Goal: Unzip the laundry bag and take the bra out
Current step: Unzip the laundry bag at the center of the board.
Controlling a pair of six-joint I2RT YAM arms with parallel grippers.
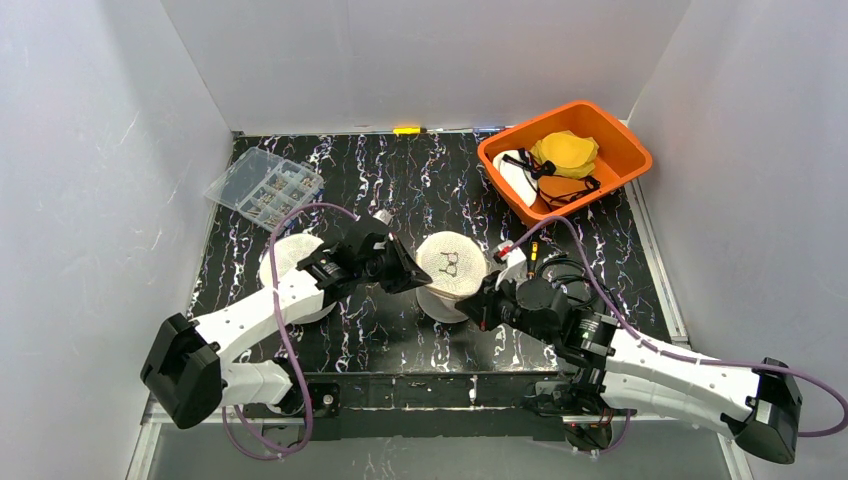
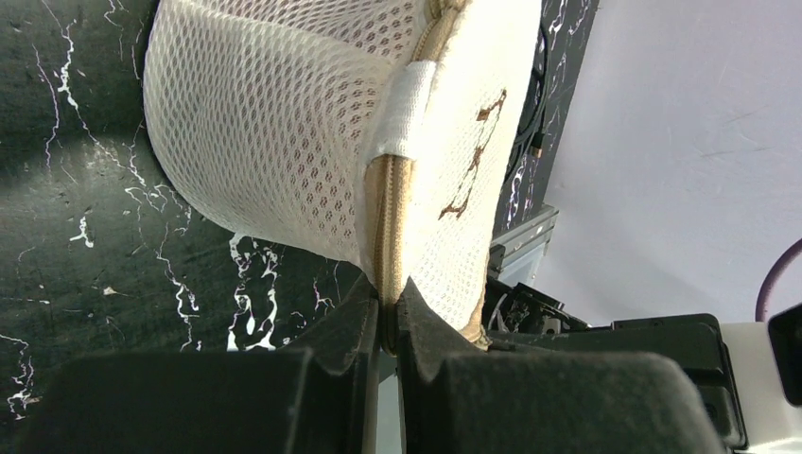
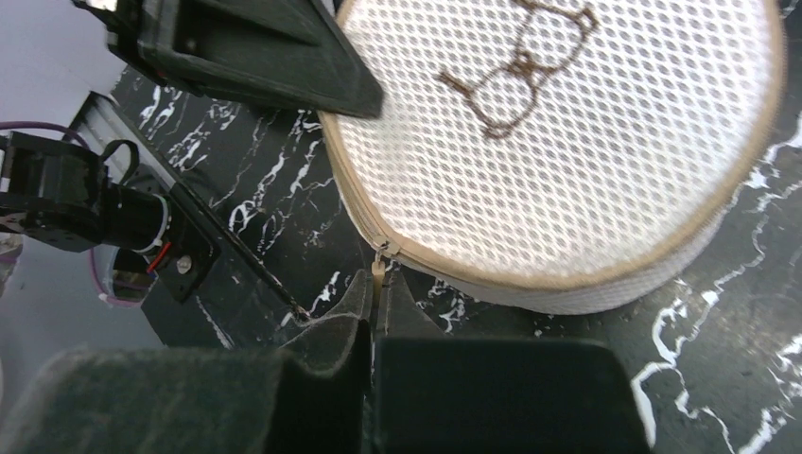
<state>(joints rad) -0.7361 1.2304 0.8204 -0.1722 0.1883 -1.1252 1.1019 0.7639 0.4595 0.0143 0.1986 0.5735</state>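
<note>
Left jaws tight on the zipper seam of the laundry bag — right jaws tight on its zipper pull

Boxed in on three sides here: plain white back wall, plain white left wall, plain white right wall. Underneath, flat black marble-patterned tabletop with white veins, running right up to the back wall. Along its right side, pale metal edge strip. Soft, even light everywhere, faint shading in the corners.
</note>
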